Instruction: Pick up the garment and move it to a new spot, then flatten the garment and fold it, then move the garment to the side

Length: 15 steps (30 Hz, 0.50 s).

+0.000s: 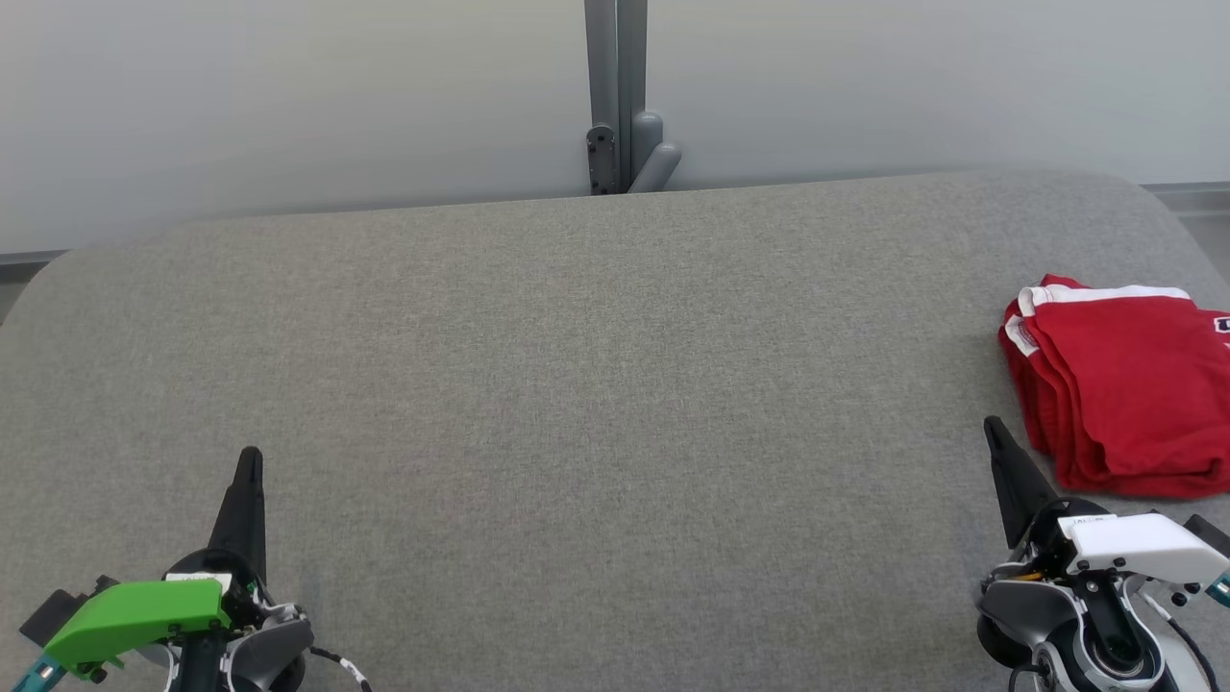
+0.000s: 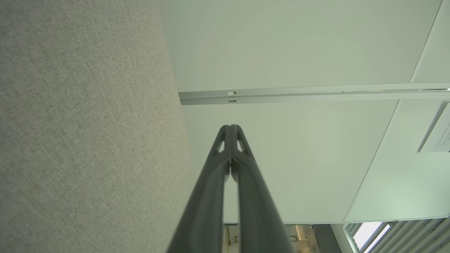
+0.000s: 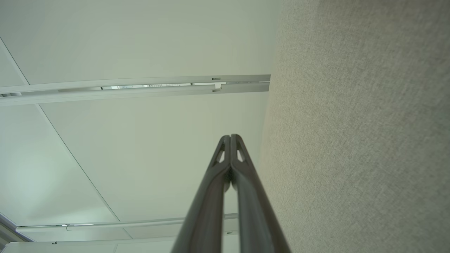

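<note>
A red garment (image 1: 1124, 384) with white trim lies folded at the far right of the grey fabric table (image 1: 596, 384), partly cut off by the picture's edge. My right gripper (image 1: 992, 428) is shut and empty, its tip just left of the garment's near corner and apart from it. At the lower left my left gripper (image 1: 250, 457) is shut and empty, far from the garment. In the left wrist view the left gripper (image 2: 230, 127) has its jaws pressed together. The right gripper (image 3: 230, 136) looks the same in the right wrist view.
A grey post with a bracket (image 1: 620, 96) stands behind the table's far edge against a pale wall (image 1: 288, 96). The table's corners are rounded. The wrist views show the grey table surface (image 2: 88, 140) beside pale wall panels.
</note>
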Available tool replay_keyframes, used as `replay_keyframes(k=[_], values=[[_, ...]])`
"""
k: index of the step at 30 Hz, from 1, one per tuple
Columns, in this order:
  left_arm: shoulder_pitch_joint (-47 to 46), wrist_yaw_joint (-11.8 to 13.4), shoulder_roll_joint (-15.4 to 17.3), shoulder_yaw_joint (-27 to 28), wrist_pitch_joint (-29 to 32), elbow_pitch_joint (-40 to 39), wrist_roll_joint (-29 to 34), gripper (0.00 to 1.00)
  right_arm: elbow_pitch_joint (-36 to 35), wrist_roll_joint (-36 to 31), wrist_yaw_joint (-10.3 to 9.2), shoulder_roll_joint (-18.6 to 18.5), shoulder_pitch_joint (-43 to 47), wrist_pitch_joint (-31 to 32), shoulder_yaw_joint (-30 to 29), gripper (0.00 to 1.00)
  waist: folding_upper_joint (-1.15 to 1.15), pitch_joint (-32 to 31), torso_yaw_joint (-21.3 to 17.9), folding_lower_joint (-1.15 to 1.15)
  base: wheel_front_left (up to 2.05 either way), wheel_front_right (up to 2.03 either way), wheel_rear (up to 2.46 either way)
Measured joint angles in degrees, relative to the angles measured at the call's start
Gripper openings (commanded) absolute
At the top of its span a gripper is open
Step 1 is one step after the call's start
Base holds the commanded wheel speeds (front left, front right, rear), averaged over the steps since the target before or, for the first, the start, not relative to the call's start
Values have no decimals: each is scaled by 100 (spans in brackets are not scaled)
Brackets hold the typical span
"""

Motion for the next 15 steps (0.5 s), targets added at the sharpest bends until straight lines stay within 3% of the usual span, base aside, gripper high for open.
replay_keyframes(k=[15], values=[[-1, 0, 0, 0, 0, -1, 0, 0, 0, 0, 0, 0, -1, 0, 0, 0, 0, 0, 0, 0, 0, 0, 0]])
